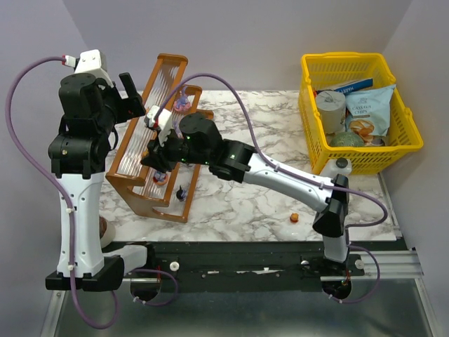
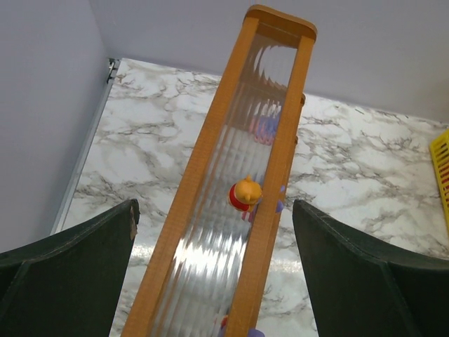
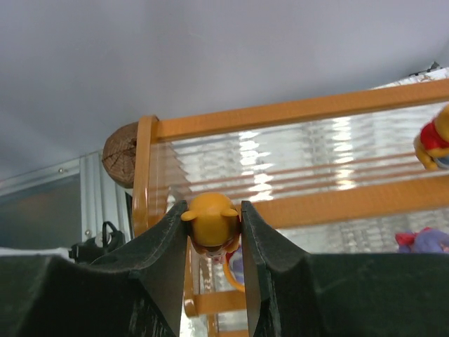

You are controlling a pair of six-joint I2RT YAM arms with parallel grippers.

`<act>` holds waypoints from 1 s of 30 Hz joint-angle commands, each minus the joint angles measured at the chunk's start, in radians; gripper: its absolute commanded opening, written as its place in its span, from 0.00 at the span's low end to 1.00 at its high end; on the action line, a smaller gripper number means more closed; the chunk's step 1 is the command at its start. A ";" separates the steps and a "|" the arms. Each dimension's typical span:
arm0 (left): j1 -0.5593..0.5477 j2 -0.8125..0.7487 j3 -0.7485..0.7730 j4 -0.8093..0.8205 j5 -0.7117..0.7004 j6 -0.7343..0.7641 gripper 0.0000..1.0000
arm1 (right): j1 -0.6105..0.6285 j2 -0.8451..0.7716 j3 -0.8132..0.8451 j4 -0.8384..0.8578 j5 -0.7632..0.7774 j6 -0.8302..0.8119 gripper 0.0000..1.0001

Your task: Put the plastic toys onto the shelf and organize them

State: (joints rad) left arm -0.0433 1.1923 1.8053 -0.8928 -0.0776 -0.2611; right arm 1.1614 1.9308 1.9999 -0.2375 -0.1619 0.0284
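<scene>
The shelf [image 1: 144, 151] with an orange-brown frame and clear ribbed tiers stands at the table's left. My right gripper [image 3: 212, 212] is shut on an orange-yellow bear figurine [image 3: 210, 223] and holds it at the shelf's near end, over the lower tiers [image 1: 161, 168]. Another orange and red figurine [image 3: 433, 144] and a purple one [image 3: 421, 240] sit on the tiers. My left gripper [image 2: 214, 281] is open and empty above the top tier [image 2: 231, 175], where an orange figurine [image 2: 245, 194] shows. A dark figurine [image 1: 181, 193] stands on the lowest tier. A small orange toy [image 1: 295, 217] lies on the table.
A yellow mesh basket [image 1: 414, 137] with snack packets and a can stands at the back right. A white bottle [image 1: 337, 167] lies in front of it. A brown round object [image 1: 105, 228] sits by the left arm's base. The right arm stretches across the table's middle.
</scene>
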 commanded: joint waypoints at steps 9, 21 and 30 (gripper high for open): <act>0.002 -0.086 0.051 0.000 -0.272 0.000 0.99 | 0.014 0.184 0.254 -0.095 0.065 -0.061 0.01; 0.003 -0.062 0.074 -0.024 -0.314 0.028 0.99 | 0.015 0.227 0.260 -0.091 0.088 -0.081 0.01; 0.002 -0.065 0.085 -0.035 -0.333 0.045 0.99 | 0.015 0.267 0.287 -0.089 0.096 -0.090 0.04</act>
State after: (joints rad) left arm -0.0425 1.1336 1.8778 -0.9199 -0.3752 -0.2337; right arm 1.1706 2.1494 2.2662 -0.2977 -0.0933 -0.0425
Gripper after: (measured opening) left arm 0.988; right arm 0.394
